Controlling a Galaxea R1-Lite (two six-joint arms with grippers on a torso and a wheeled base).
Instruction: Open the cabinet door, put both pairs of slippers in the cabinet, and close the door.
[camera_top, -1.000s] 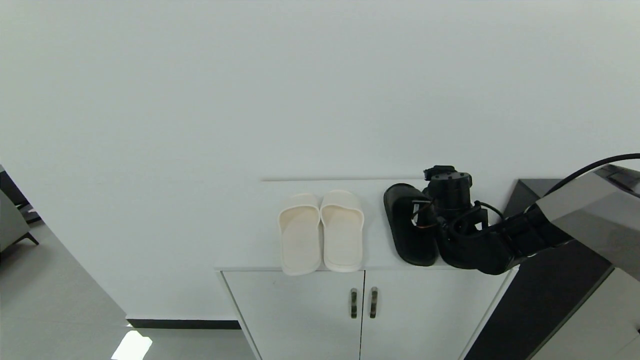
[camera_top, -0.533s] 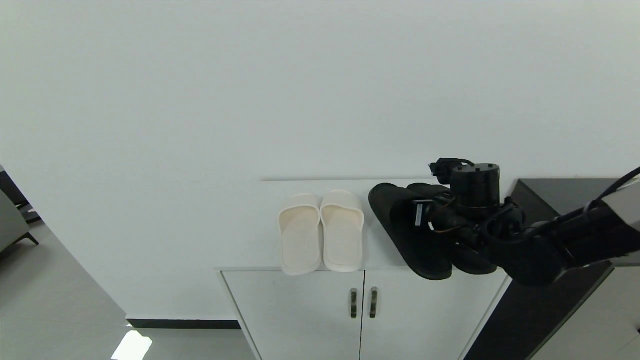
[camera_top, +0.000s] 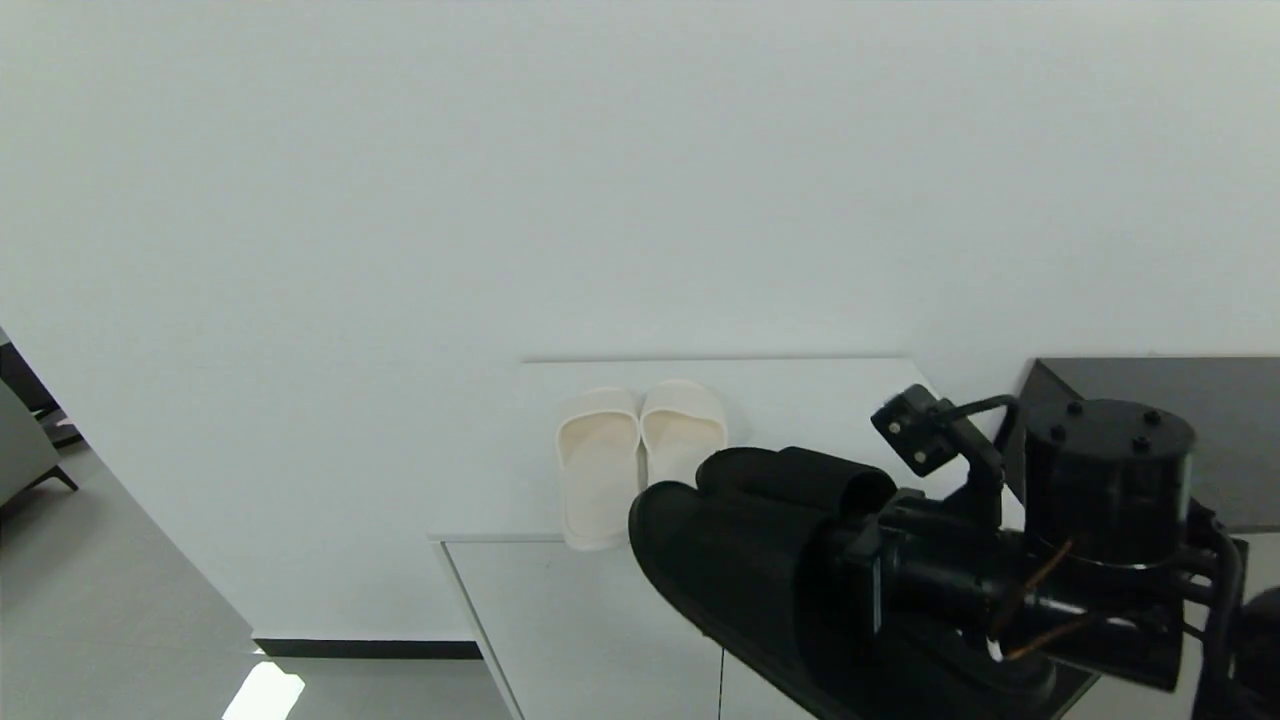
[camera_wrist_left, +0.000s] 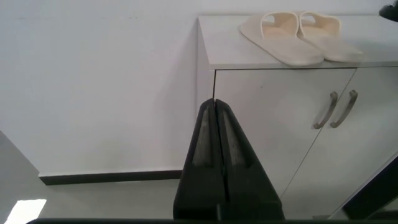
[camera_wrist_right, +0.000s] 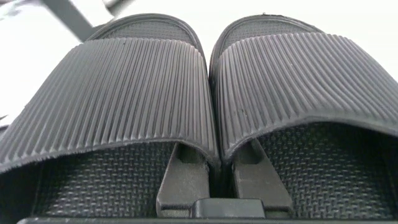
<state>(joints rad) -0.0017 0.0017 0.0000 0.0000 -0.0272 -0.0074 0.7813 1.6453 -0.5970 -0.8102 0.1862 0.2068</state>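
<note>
**Black pair in hand, door not yet open**

My right gripper (camera_wrist_right: 217, 177) is clamped on the inner strap edges of the black slippers (camera_top: 760, 560), pinching the two together. I hold them in the air in front of the cabinet (camera_top: 560, 620), at about 4 o'clock from the white slippers (camera_top: 640, 460). Those lie side by side on the cabinet top, toes toward the wall.

My left gripper (camera_wrist_left: 216, 134) hangs low before the left door, fingers pressed flat together with nothing between them. The two handles (camera_wrist_left: 339, 109) sit at about 2 o'clock from it, and both doors look closed.

I judge that I am carrying the first pair. Next, a door must be opened, so my left fingers need to part and hook a handle while I keep the black pair clear of the door's swing.
</note>
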